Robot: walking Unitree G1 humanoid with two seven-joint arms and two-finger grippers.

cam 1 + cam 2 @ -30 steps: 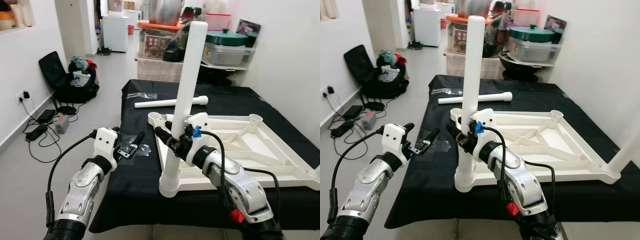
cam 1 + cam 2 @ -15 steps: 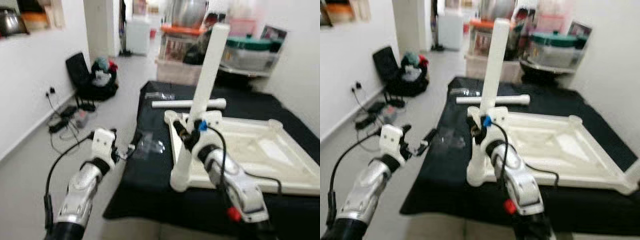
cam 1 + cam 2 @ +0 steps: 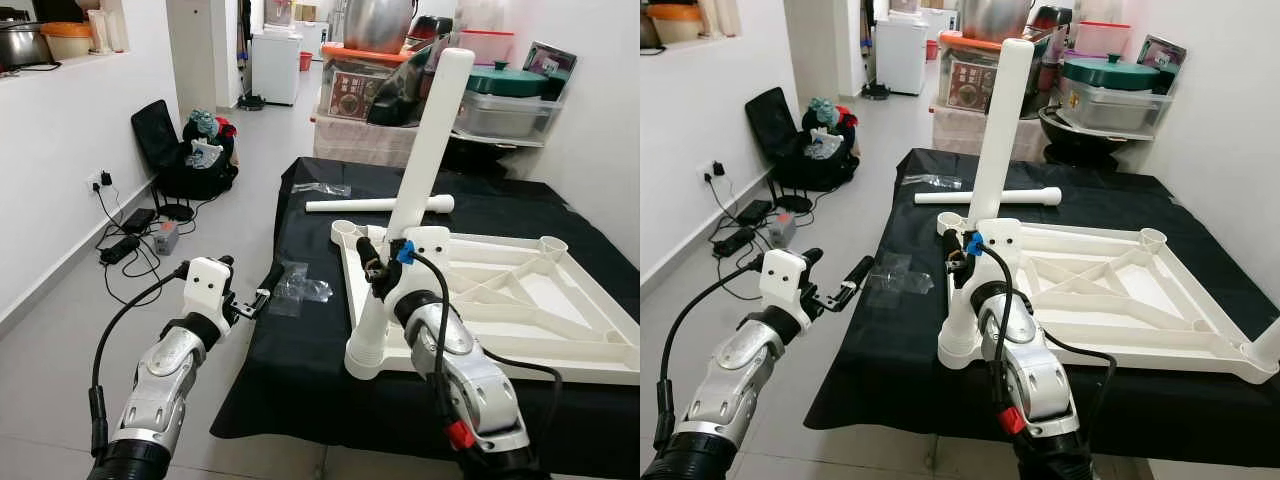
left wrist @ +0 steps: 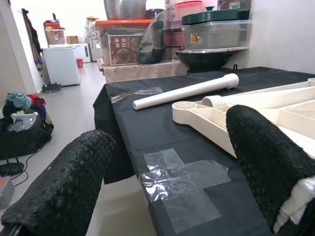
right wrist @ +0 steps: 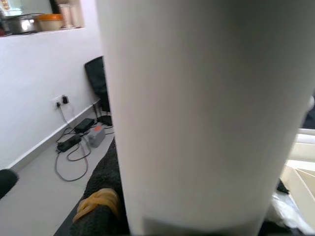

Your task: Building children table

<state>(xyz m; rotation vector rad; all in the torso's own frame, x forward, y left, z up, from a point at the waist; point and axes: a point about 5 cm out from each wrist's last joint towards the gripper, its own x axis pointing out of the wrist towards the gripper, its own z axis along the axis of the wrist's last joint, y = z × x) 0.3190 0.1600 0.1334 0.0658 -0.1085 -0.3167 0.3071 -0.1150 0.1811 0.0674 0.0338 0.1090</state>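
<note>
The right gripper (image 3: pixel 375 272) clenches the tall white plastic table leg (image 3: pixel 415 190), standing tilted at the near left corner of the upturned white tabletop frame (image 3: pixel 520 290); tilted so, it may jam. The left gripper (image 3: pixel 250 300) hangs released off the black-clothed table (image 3: pixel 300 350)

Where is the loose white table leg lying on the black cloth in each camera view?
Left eye view: loose leg lies across the far end of the cloth, beyond the tabletop.
Right eye view: same spot, upper centre.
Left wrist view: upper centre, slanting.
Right wrist view: cannot be made out.
Shared landmark: the tabletop's corner socket just in front of it.
</note>
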